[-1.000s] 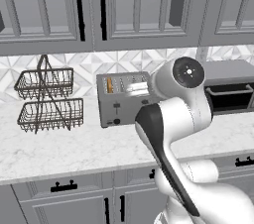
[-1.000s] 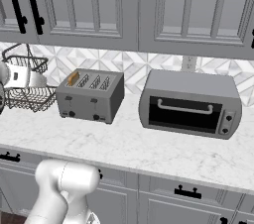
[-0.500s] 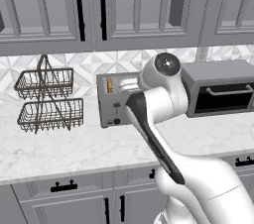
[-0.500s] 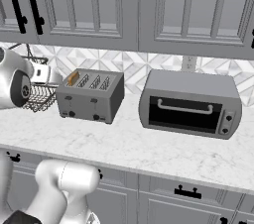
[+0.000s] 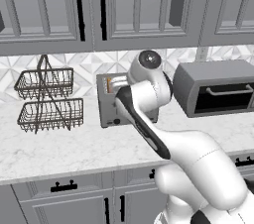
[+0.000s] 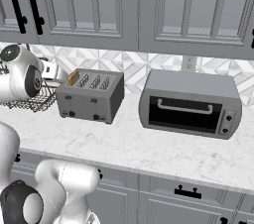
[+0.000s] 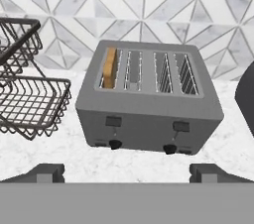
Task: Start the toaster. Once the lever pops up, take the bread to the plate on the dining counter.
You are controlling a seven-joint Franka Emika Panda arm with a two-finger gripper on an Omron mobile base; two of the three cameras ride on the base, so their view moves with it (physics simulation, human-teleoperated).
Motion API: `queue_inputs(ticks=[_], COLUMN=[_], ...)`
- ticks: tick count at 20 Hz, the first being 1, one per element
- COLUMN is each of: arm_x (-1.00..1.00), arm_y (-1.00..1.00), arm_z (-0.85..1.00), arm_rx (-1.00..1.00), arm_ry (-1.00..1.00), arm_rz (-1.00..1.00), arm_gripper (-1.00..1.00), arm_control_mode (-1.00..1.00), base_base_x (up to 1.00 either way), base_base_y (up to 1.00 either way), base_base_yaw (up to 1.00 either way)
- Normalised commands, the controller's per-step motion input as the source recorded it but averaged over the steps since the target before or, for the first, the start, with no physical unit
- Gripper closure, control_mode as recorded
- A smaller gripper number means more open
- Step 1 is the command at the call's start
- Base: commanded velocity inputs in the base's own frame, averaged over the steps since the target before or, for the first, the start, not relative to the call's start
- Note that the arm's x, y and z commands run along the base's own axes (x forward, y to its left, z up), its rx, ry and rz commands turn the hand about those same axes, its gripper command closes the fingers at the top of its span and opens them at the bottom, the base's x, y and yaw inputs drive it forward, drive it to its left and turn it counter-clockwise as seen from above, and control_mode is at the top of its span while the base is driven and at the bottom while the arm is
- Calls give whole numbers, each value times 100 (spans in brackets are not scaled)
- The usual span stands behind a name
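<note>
Currently, left base view: my arm blocks most of the toaster (image 5: 108, 103), which sits on the marble worktop (image 5: 74, 146) between the wire basket rack (image 5: 47, 101) and the toaster oven (image 5: 218, 88). A sliver of the bread (image 5: 108, 85) shows at its left end.

Right base view: toaster (image 6: 90, 96) left of the toaster oven (image 6: 191, 104), well apart. Bread (image 6: 73, 77) stands upright in the leftmost slot.

Hand view: gripper (image 7: 126, 172) spread wide, holding nothing, tips short of the toaster (image 7: 149, 106) front. Bread (image 7: 110, 67) in the left slot, both levers (image 7: 113, 121) up. No readable brand, labels or writing anywhere.
</note>
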Motion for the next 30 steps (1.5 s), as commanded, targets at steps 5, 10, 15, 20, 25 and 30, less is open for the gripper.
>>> queue_inputs(ticks=[5,10,15,20,25,30], arm_x=[25,33,43,49,54,44], arm_y=[7,7,1,8,18,17], arm_z=[-45,-19,-12,-9,-13,-32], arm_rx=[0,0,0,0,0,0], arm_ry=[-2,-4,-3,0,0,0], arm_rz=[0,-1,-2,-2,-2,-3], arm_gripper=[-100,-100,-100,-100,-100,-100], arm_control_mode=[-100,-100,-100,-100,-100,-100], base_base_x=[0,0,0,0,0,0], base_base_y=[0,0,0,0,0,0], base_base_yaw=[0,0,0,0,0,0])
